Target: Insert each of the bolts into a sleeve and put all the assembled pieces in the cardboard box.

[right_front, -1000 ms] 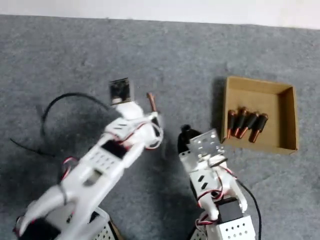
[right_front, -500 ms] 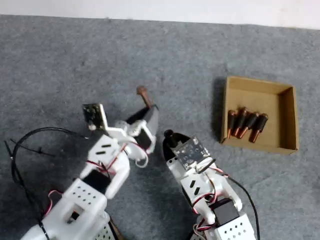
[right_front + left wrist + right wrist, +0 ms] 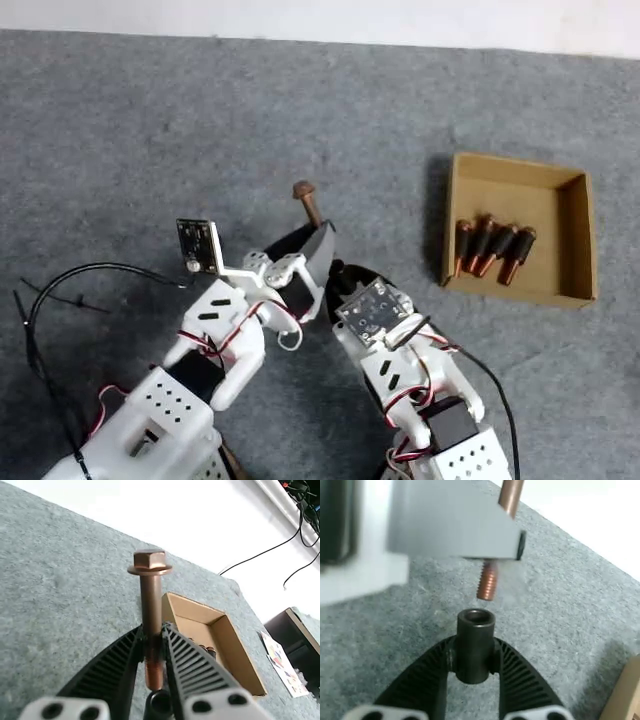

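here the left hand (image 3: 152, 642) is clenched on the copper bolt (image 3: 150, 595). it grips the shank, so the hex head stands clear beyond the fingertips and the threaded end pokes out behind them. the right hand (image 3: 472, 652) is clamped around a dark sleeve (image 3: 475, 645), whose open bore faces the bolt's threaded tip. the tip sits just beside the opening, lined up with it but apart. in the high view both hands meet near the middle of the grey worktop (image 3: 120, 120). well to their right lies the cardboard box (image 3: 572, 235), with four assembled pieces (image 3: 493, 250) side by side against the wall nearest the hands.
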`<state>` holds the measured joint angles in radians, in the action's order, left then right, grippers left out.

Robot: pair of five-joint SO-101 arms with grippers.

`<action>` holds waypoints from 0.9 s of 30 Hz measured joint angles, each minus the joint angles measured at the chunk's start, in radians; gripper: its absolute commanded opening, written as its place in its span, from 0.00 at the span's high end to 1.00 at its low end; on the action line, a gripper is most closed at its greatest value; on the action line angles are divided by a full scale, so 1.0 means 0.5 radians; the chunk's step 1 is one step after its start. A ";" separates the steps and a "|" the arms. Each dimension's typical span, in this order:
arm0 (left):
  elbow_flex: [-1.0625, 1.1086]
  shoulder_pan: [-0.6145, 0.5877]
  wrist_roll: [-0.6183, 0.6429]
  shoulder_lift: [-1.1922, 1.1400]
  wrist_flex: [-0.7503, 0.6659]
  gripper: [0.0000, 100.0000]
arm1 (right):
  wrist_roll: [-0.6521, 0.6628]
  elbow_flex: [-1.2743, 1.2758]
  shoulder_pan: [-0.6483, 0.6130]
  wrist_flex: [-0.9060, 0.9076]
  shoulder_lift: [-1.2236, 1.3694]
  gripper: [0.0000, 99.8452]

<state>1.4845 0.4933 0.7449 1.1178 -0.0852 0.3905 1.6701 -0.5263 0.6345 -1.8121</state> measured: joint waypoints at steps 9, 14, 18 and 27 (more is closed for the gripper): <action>0.000 0.000 0.000 0.003 0.095 1.00 | 0.000 0.000 0.000 0.000 0.003 1.00; 0.000 0.000 0.000 0.003 0.095 1.00 | 0.000 0.000 0.000 0.000 0.003 1.00; 0.000 0.009 0.000 0.107 0.095 1.00 | 0.040 0.000 0.000 0.000 0.003 1.00; 0.043 0.068 0.000 0.488 0.307 1.00 | 0.150 0.000 0.000 0.000 0.003 1.00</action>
<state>1.5060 0.5271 0.7449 1.3617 0.0683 0.4657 1.6701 -0.5263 0.6345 -1.8105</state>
